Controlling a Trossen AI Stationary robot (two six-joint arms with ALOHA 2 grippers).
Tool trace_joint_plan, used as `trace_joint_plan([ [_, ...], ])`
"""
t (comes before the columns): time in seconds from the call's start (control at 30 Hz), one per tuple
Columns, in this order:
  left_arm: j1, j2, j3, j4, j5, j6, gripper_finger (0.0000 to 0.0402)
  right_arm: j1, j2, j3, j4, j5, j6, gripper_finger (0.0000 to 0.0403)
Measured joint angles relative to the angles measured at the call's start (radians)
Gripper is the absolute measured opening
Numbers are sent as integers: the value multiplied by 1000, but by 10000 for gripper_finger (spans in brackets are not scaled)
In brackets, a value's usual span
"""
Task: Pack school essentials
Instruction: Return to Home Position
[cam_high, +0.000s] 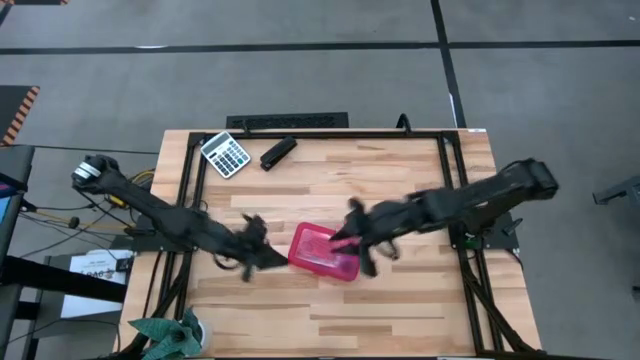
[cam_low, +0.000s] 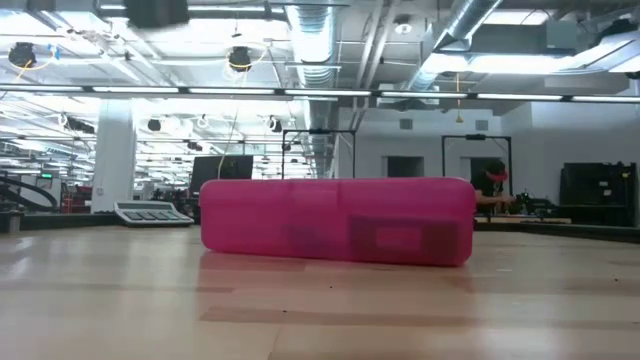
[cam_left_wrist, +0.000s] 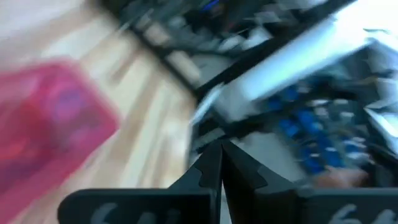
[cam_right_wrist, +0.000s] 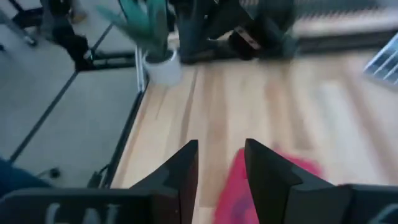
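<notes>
closed pink box (cam_high: 325, 252) central on desk (cam_high: 400, 300), bare wood all round. left gripper (cam_high: 270, 255) just off its left edge, fingers together. right gripper (cam_high: 345, 238) over its right edge, fingers apart. calculator (cam_high: 225, 154), stapler (cam_high: 278, 152) by far edge.

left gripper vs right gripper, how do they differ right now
The left gripper has its fingers pressed together; the right gripper has them apart with a clear gap. The left gripper sits off the left end of the pink box, over the table; the right gripper hangs over the box's right end. Shared: both are dark, hold nothing, and neither shows at box height in the low view.
</notes>
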Motion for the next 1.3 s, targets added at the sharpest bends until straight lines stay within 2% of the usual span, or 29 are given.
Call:
trace_joint_plan([
  [0.17,21,-260,-3,64,50,233,0,-19,-232,-1,-45,70,-118,140],
  [0.3,15,-422,-1,203,14,353,0,-28,-411,0,-164,110,-128,140],
  [0.4,13,-529,-1,181,14,488,0,-13,-515,-1,-321,111,-118,140],
  [0.47,12,-584,-2,144,37,508,0,2,-559,-26,-371,128,-110,140],
  [0.53,12,-624,-21,110,102,620,0,31,-616,-136,-280,196,-109,140],
  [0.6,13,-662,-67,109,181,678,0,56,-693,-292,-112,235,-98,140],
  [0.73,27,-731,-203,172,232,665,0,58,-865,-624,191,237,-40,140],
  [0.87,65,-821,-378,244,203,593,0,10,-1033,-873,357,246,24,140],
  [0.93,102,-890,-445,276,211,559,0,-26,-1148,-913,370,245,26,140],
  [1.1,184,-1108,-574,312,312,494,0,-93,-1459,-918,161,241,-1,140],
  [1.13,194,-1143,-597,309,313,486,0,-101,-1457,-916,138,244,4,140],
  [1.23,216,-1133,-668,368,355,467,0,-114,-1456,-920,56,240,3,140],
  [1.3,227,-1111,-697,376,353,435,0,-119,-1416,-940,118,240,1,140],
])
